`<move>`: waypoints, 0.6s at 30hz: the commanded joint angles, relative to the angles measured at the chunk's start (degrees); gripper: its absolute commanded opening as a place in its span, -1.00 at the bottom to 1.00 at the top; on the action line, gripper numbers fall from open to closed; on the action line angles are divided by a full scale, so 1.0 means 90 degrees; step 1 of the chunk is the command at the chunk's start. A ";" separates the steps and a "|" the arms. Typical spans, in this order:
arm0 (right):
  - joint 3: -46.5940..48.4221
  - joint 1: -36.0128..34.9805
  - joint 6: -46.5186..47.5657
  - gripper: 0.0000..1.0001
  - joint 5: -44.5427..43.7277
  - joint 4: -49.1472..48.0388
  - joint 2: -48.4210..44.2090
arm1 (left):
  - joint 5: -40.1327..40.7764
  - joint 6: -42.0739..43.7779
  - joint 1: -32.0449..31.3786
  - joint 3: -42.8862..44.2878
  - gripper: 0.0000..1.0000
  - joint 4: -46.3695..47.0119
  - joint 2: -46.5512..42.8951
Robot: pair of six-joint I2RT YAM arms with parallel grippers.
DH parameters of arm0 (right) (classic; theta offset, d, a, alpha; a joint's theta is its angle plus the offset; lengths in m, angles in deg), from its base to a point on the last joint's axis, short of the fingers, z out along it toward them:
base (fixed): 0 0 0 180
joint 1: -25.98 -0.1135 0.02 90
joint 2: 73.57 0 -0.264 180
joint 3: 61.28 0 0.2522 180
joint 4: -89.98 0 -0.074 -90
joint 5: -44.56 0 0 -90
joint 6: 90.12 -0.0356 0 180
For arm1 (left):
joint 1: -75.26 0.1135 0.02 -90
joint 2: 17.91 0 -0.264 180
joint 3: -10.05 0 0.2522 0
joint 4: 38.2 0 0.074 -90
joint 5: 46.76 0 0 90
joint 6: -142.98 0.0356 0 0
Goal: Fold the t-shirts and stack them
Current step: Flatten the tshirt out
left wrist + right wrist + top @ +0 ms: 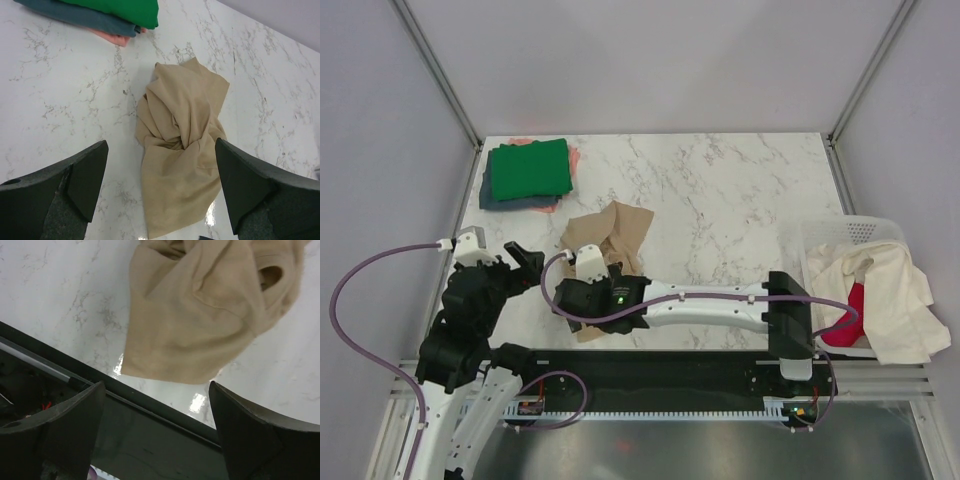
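A crumpled tan t-shirt (pixel 615 232) lies at the middle left of the marble table; it also shows in the left wrist view (pixel 182 150) and the right wrist view (pixel 210 305). A folded green t-shirt (pixel 528 168) tops a stack at the back left, over a dark blue-grey one (pixel 85 17) and a salmon-pink one (pixel 115 37). A cream t-shirt (pixel 895 300) and a red one (pixel 848 320) hang in the basket. My right gripper (pixel 572 300) is open and empty above the tan shirt's near end (pixel 157 430). My left gripper (pixel 525 265) is open and empty, left of the shirt (pixel 160 190).
A white mesh basket (pixel 850 232) stands at the table's right edge. The black front rail (pixel 150 410) runs just below the tan shirt's near end. My right arm stretches leftward along the table's front edge. Grey walls enclose the back and sides.
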 commanded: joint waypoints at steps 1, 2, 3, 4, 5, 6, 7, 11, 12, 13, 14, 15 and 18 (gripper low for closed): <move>0.0399 -0.0128 -0.0408 0.83 -0.0026 -0.0685 0.0650 | 0.0455 -0.0313 0.0004 0.0032 0.89 -0.0094 -0.0031; 0.0389 -0.0187 -0.0418 0.82 0.0121 -0.0814 0.0816 | 0.0514 -0.0390 -0.0006 0.0032 0.90 -0.0095 -0.0050; 0.0428 -0.0207 -0.0447 0.79 0.0171 -0.0854 0.1147 | 0.0621 -0.0420 0.0004 0.0042 0.90 -0.0153 -0.0060; 0.0438 -0.0207 -0.0515 0.77 0.0229 -0.0971 0.1285 | 0.0719 -0.0459 0.0004 0.0090 0.91 -0.0211 -0.0089; 0.0438 -0.0216 -0.0516 0.76 0.0288 -0.1069 0.1422 | 0.0816 -0.0575 0.0004 0.0110 0.91 -0.0260 -0.0099; 0.0428 -0.0217 -0.0535 0.73 0.0317 -0.1137 0.1627 | 0.0981 -0.0615 0.0004 0.0110 0.92 -0.0348 -0.0109; 0.0438 -0.0207 -0.0487 0.71 0.0492 -0.1360 0.1725 | 0.1051 -0.0654 0.0004 0.0139 0.92 -0.0378 -0.0128; 0.0613 -0.0217 -0.0467 0.65 0.0562 -0.1489 0.2194 | 0.1207 -0.0742 0.0004 0.0179 0.92 -0.0466 -0.0196; 0.0730 -0.0217 -0.0457 0.62 0.0581 -0.1480 0.2388 | 0.1266 -0.0752 0.0004 0.0198 0.92 -0.0485 -0.0197; 0.0770 -0.0217 -0.0467 0.61 0.0581 -0.1460 0.2477 | 0.1295 -0.0772 0.0004 0.0198 0.92 -0.0514 -0.0216; 0.0809 -0.0207 -0.0486 0.59 0.0620 -0.1431 0.2565 | 0.1305 -0.0791 0.0004 0.0208 0.92 -0.0524 -0.0236; 0.0896 -0.0207 -0.0515 0.53 0.0630 -0.1363 0.2759 | 0.1315 -0.0791 0.0004 0.0198 0.92 -0.0524 -0.0246; 0.0858 -0.0207 -0.0749 0.33 0.0640 -0.1031 0.3043 | 0.1325 -0.0791 0.0004 0.0189 0.92 -0.0524 -0.0275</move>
